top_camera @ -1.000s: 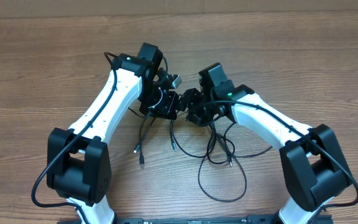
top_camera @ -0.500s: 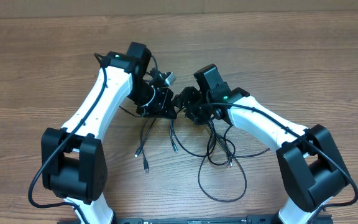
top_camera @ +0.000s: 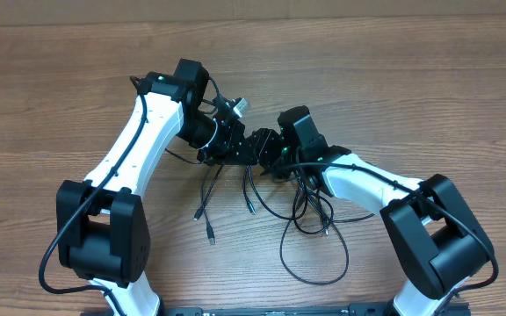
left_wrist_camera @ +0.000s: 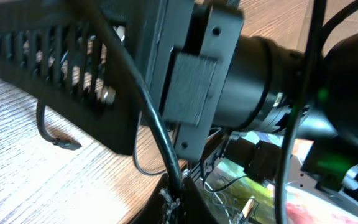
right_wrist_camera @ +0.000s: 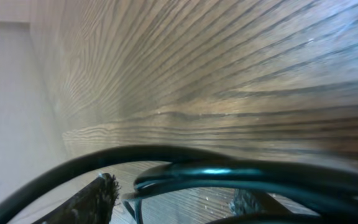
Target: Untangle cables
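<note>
Thin black cables (top_camera: 310, 219) lie looped on the bench (top_camera: 60, 88) below both arms, likely light, limp and snag-prone. Left jaws pinch a strand. Right jaws straddle cords, grip unclear. Grasping near a plug (top_camera: 211, 237) seems best.

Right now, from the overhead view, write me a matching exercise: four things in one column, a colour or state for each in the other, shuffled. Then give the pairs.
Things:
1. table
2. cables
3. left gripper
4. right arm's long link

Descriptions:
A. white
B. shut
C. brown wood grain
D. thin black strands and loops

Pairs: 1-C, 2-D, 3-B, 4-A
</note>
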{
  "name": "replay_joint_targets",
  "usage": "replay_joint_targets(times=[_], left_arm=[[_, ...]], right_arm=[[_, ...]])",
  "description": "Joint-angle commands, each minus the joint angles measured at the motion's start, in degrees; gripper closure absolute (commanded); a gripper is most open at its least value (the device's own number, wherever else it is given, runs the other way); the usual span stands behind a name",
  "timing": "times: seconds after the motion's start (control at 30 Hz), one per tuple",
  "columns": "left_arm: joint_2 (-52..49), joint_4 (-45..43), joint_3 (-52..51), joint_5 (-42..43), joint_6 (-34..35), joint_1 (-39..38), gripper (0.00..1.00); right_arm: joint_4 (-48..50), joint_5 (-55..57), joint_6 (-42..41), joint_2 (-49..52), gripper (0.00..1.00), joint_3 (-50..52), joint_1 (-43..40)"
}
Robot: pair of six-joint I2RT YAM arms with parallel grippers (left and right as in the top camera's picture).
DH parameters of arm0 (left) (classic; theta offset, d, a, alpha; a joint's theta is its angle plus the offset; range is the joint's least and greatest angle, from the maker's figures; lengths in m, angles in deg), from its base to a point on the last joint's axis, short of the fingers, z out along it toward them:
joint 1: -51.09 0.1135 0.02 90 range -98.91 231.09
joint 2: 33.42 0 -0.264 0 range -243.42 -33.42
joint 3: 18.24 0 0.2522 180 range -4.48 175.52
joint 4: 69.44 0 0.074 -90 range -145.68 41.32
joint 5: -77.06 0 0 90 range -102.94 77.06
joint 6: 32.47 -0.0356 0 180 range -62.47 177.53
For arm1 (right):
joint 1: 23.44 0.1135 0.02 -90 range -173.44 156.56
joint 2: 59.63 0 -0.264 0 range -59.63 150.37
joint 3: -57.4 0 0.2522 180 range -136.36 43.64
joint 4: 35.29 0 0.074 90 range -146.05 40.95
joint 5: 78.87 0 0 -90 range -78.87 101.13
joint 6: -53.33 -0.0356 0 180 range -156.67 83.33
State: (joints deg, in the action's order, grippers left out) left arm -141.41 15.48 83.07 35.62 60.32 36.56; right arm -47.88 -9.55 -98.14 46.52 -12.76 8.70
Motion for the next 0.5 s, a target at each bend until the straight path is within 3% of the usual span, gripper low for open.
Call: replay_joint_targets(times=[0.0, 0.27, 0.47], left_arm=[[2.0, -0.1, 1.6, 2.5, -0.9, -0.1, 0.96], [2.0, 0.0, 1.6, 2.5, -0.9, -0.1, 0.96], [2.0, -0.1, 1.6, 2.3, -0.9, -0.1, 0.96]], right_arm=[[1.4, 2.1, 0.2, 0.4, 0.41, 1.1, 2.3], [1.6, 6.3, 0.2, 0.5, 0.44, 1.1, 4.6], [6.5, 8.7, 0.2, 3.5, 0.39, 1.1, 7.2]])
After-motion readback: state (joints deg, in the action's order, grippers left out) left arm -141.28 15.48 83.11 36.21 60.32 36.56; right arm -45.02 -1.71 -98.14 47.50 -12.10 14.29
